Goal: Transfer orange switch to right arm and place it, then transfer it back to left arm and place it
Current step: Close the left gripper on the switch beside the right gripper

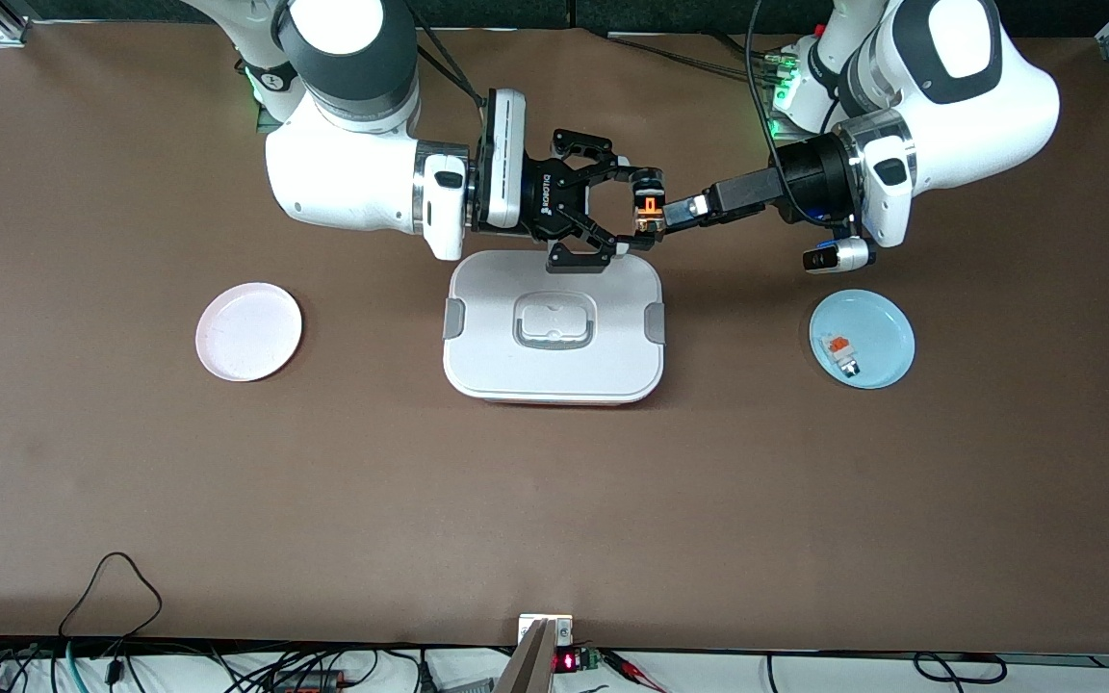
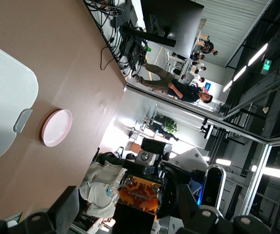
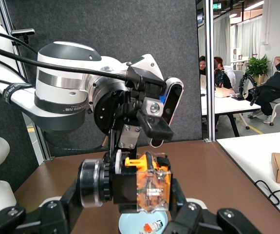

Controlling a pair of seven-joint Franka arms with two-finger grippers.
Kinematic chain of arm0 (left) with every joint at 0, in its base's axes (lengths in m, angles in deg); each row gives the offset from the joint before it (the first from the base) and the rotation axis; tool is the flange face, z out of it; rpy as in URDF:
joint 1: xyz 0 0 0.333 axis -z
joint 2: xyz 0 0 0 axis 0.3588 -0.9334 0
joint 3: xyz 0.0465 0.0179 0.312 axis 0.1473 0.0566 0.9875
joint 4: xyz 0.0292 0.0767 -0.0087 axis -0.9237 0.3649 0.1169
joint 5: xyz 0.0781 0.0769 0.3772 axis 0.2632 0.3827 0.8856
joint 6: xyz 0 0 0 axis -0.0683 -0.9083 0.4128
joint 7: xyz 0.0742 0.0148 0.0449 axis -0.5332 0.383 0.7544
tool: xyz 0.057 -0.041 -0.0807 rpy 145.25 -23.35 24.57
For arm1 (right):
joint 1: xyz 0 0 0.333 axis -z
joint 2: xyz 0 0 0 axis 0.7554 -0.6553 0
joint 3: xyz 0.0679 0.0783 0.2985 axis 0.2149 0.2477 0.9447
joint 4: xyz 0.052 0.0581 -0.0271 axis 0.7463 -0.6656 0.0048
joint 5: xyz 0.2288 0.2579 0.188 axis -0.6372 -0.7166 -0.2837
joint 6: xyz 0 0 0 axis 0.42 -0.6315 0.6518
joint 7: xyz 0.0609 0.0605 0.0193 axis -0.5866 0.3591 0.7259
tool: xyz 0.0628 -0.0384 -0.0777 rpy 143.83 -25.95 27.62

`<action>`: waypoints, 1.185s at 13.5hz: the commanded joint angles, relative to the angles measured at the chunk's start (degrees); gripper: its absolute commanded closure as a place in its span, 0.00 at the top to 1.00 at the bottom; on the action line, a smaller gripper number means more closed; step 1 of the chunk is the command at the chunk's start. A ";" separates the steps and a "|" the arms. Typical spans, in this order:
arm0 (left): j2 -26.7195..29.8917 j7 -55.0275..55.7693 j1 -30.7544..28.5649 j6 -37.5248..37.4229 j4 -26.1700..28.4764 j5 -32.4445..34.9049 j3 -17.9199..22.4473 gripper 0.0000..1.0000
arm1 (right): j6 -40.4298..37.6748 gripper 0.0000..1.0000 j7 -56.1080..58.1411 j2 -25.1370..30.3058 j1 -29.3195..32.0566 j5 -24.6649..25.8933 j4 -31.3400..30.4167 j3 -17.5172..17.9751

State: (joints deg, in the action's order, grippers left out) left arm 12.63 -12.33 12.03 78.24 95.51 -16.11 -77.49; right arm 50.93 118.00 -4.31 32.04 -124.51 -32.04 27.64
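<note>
I see the orange switch (image 1: 649,206) in the air over the box's (image 1: 554,371) base-side edge, clamped by the right gripper (image 1: 638,209); can't tell whether the left gripper (image 1: 667,214) grips it.

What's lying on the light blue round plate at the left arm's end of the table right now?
On the light blue round plate lies one small white-and-grey part with an orange-red top, toward the edge nearer the front camera. Nothing else shows on it. What lies under the part is covered.
</note>
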 commanded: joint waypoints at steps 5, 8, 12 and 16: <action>0.94 2.65 -0.58 4.94 -1.25 -1.43 -3.42 0.85 | 0.61 0.19 -0.35 -0.98 -0.30 -1.17 1.78 0.08; 1.02 2.48 -0.58 5.03 -1.25 -1.35 -3.42 0.56 | 0.61 0.19 -0.35 -0.98 -0.39 -1.17 1.78 0.00; 1.20 2.12 -0.67 5.03 -1.16 -0.91 -3.42 0.08 | 1.23 0.19 -0.35 -0.98 -0.56 -1.17 1.78 0.08; 1.46 1.95 -1.46 5.03 -0.98 -0.82 -3.25 0.00 | 1.05 0.99 -4.19 -0.89 -0.48 -2.92 1.69 0.00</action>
State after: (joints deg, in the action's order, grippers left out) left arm 12.87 -10.77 11.91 82.80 94.24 -16.13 -80.30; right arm 51.05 116.21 -4.39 32.00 -125.36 -31.96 27.63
